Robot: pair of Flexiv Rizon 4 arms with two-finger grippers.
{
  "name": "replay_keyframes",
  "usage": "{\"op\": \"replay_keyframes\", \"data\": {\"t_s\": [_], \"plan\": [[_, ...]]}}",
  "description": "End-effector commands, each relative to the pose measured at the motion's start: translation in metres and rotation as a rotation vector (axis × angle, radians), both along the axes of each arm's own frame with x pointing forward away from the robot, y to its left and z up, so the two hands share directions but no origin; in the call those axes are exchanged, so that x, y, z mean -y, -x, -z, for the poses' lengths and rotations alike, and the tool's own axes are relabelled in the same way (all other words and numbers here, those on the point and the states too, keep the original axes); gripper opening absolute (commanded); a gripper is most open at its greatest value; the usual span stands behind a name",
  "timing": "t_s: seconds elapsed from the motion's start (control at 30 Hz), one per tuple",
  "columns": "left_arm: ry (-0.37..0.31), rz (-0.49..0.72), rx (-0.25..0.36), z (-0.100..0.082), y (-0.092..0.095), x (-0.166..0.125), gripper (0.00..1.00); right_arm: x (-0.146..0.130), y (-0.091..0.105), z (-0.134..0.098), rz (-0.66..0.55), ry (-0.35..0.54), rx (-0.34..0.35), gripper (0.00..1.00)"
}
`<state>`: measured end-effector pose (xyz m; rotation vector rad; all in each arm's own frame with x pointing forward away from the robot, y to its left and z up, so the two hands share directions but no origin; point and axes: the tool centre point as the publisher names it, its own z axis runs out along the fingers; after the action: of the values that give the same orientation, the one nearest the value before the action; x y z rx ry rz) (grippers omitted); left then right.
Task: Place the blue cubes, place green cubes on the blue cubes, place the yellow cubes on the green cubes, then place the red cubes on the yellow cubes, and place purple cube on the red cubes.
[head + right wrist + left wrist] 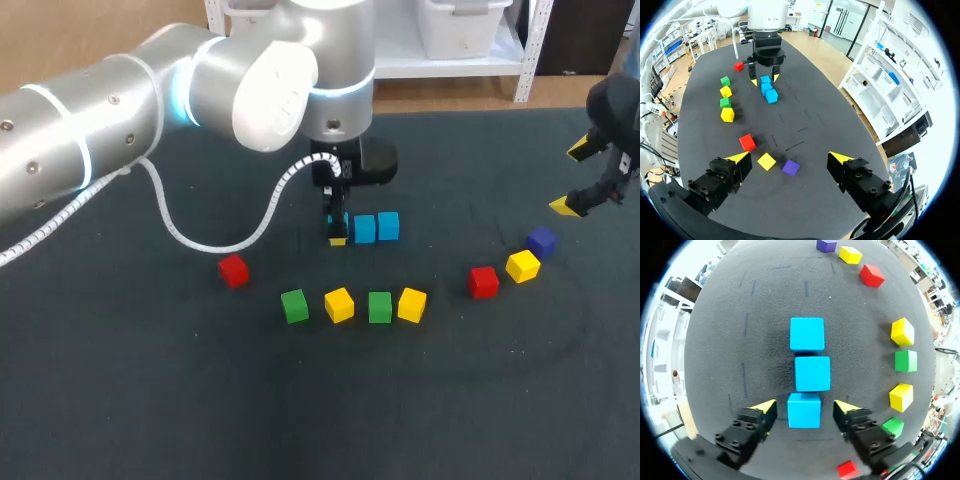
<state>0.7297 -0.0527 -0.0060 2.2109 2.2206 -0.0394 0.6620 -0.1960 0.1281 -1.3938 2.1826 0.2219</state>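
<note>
Over a dark table [150, 400], the big silver left arm [120, 110] is stretching in from the left side to hang above the middle; the darker right arm [615, 105] is showing only at the right edge; the left gripper [805, 407] is pointing straight down with its fingers spread, straddling the nearest of three blue cubes [812, 373] without gripping it, a gap showing on each side; the right gripper [790, 157] is hovering wide apart and holding nothing, above the table's right side; the blue cubes are lying in a tight row at mid-table, each just beside the next; nearer the front, two green cubes [294, 306] and two yellow cubes [339, 304] are sitting in an alternating line, apart from one another; a third yellow cube [522, 266] is resting between a red cube [483, 282] and the purple cube [541, 241], near the right gripper; a second red cube [233, 270] is sitting alone, left of the line.
</note>
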Motion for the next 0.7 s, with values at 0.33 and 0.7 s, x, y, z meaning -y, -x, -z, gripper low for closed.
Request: {"op": "replay_keyframes", "data": {"t_s": [0.33,0.7], "plan": [[0.051,-0.108,0.031,-0.024,-0.006,-0.016,1.0,0.0,-0.001,0.001,-0.002,-0.002,-0.002,1.0],[0.042,-0.244,0.092,-0.052,0.019,-0.036,1.0,0.0,-0.001,0.001,-0.002,-0.002,-0.002,1.0]]}}
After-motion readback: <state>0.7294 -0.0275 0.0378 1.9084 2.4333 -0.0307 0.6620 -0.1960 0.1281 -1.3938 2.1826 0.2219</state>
